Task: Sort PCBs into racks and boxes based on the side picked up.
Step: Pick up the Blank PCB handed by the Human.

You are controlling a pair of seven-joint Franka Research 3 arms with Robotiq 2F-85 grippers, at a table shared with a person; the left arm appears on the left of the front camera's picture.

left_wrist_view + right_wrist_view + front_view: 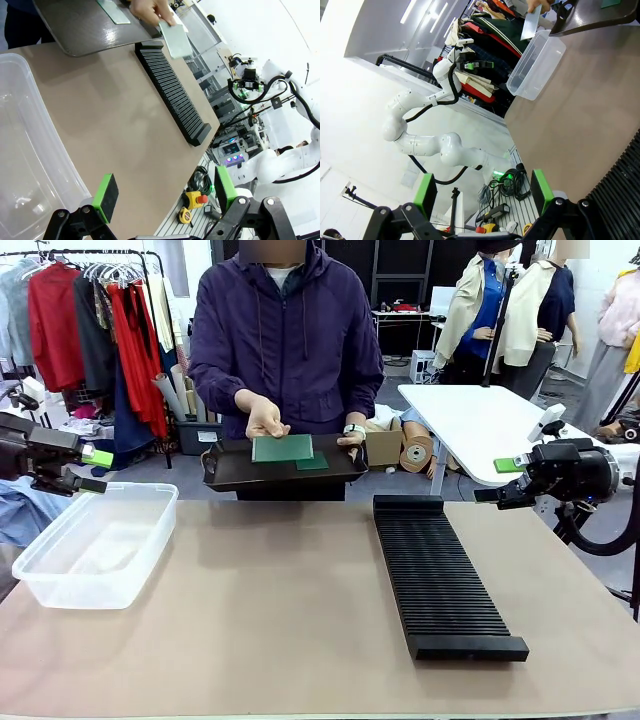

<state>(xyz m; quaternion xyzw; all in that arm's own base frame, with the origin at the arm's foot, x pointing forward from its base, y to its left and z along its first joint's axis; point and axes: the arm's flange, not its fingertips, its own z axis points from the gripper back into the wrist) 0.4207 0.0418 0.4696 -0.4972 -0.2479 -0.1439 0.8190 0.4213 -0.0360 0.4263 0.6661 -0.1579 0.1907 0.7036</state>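
Note:
A person at the far edge holds a dark tray (225, 472) carrying green PCBs. One hand lifts a PCB (282, 448) off it while another PCB (315, 463) lies beneath. The lifted PCB (175, 40) (531, 24) looks pale from both wrist views. The clear box (100, 540) (25, 150) (536, 65) stands at the table's left. The long black slotted rack (440, 575) (172, 92) (620, 175) lies right of centre. My left gripper (92, 470) (165, 192) hovers open beside the box's left end. My right gripper (498, 481) (482, 192) hangs open, right of the rack's far end. Both are empty.
Bare brown tabletop (270, 610) lies between box and rack. A white table (480, 425) stands behind at the right, and a clothes rail (90, 320) at the back left. Cardboard boxes and rolls (400, 448) sit on the floor beside the person.

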